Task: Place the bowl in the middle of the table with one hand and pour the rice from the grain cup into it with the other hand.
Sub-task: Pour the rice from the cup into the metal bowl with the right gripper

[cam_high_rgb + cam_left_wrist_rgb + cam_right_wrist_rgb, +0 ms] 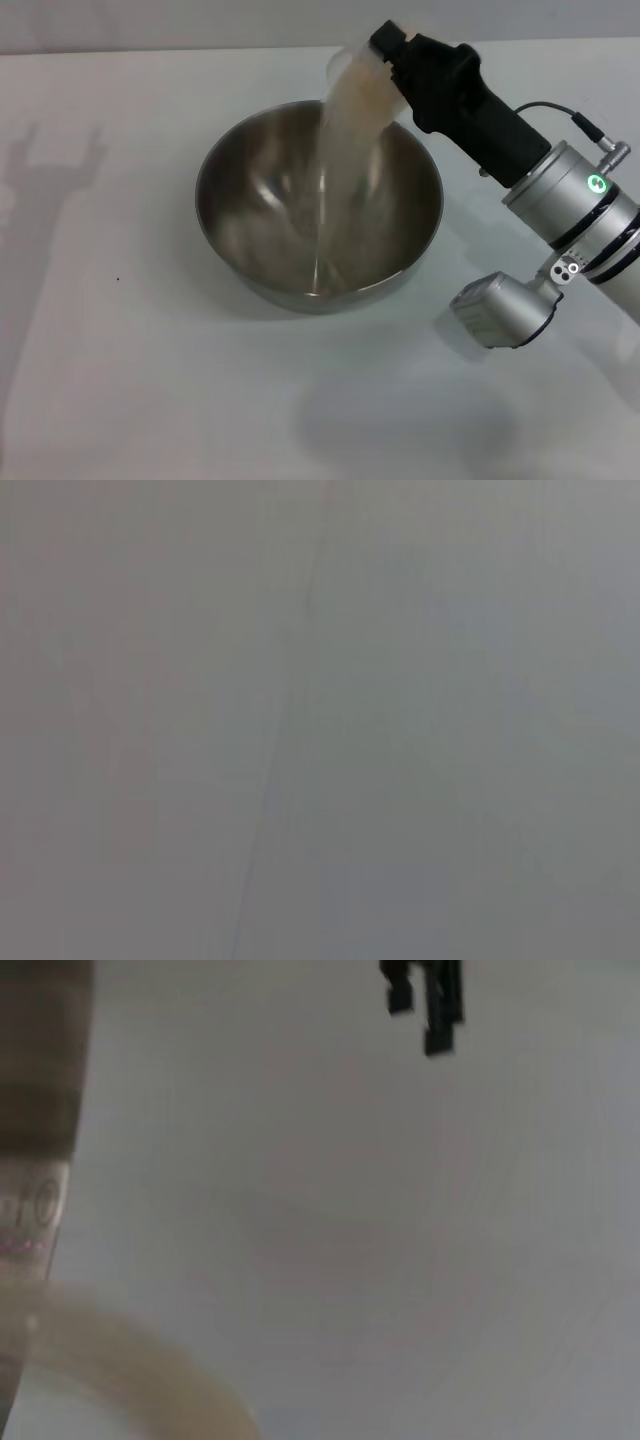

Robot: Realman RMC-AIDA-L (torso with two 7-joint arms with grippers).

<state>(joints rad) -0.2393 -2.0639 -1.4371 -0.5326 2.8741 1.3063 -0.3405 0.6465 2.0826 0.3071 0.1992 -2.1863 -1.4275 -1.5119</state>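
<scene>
Stainless steel gleams at the centre of the head view: the bowl sits upright on the white tabletop, roughly mid-table, its brushed inside catching the light. Above its far rim, the right pincer grips the grain cup, clamped on it and tipped steeply so the mouth points down into the bowl. Rice streams out in a pale column, falling from the cup's lip to the bowl's floor, where the stream narrows to a thin line near the front wall. The right arm reaches in from the right side, its black wrist housing angled up and over the bowl's right edge, a green light showing on the silver joint.

On the right wrist view, the cup shows close up as a curved, beige-tinted rim against the pale tabletop, with a dark pincer hanging farther off; whether that one is open or closed cannot be told from this angle.

Over on the left wrist view, only a flat grey surface fills the picture. A forked shadow lies on the tabletop well left of the bowl.
</scene>
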